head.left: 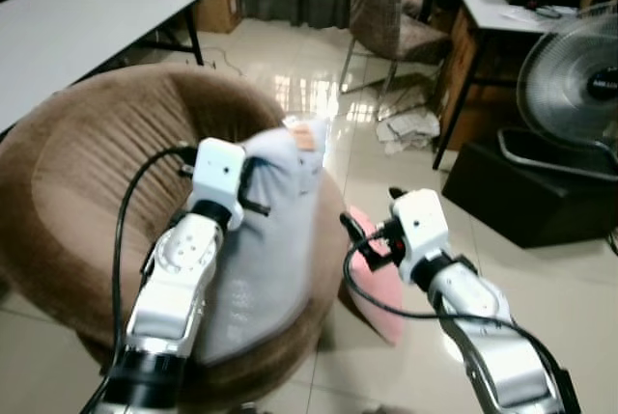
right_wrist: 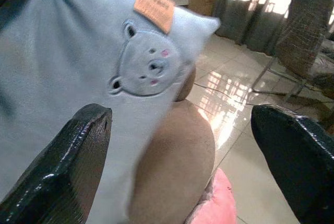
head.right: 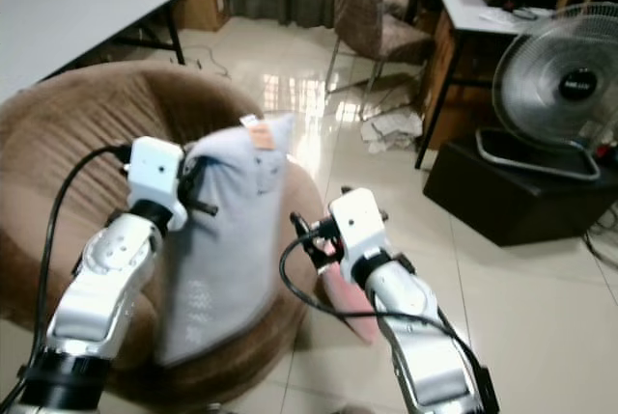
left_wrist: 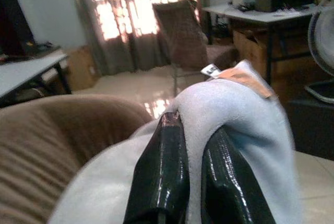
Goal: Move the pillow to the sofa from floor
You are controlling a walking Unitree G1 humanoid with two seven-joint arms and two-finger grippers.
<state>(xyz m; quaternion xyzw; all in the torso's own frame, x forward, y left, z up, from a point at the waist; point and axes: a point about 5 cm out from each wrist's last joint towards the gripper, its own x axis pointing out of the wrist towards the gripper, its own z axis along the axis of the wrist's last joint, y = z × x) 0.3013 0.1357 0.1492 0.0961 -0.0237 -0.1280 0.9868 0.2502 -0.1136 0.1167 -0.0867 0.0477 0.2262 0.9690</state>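
A pale blue pillow (head.left: 263, 240) with a bear face (right_wrist: 143, 67) and an orange tag (head.left: 305, 134) hangs in the air in front of the round brown sofa (head.left: 87, 173). My left gripper (head.left: 253, 187) is shut on the pillow's upper edge, its black fingers (left_wrist: 164, 177) pinching the fabric. To the right of the pillow, my right gripper (head.left: 367, 235) hangs open beside the sofa, its fingers (right_wrist: 68, 166) wide apart and holding nothing. A pink pillow (head.left: 372, 284) lies on the floor against the sofa, just below the right gripper.
A white table (head.left: 68, 28) stands behind the sofa on the left. A chair (head.left: 381, 9), a desk (head.left: 483, 9), crumpled paper (head.left: 406, 129), a fan (head.left: 575, 81) and a black box (head.left: 526, 192) occupy the right. Glossy tile floor lies between.
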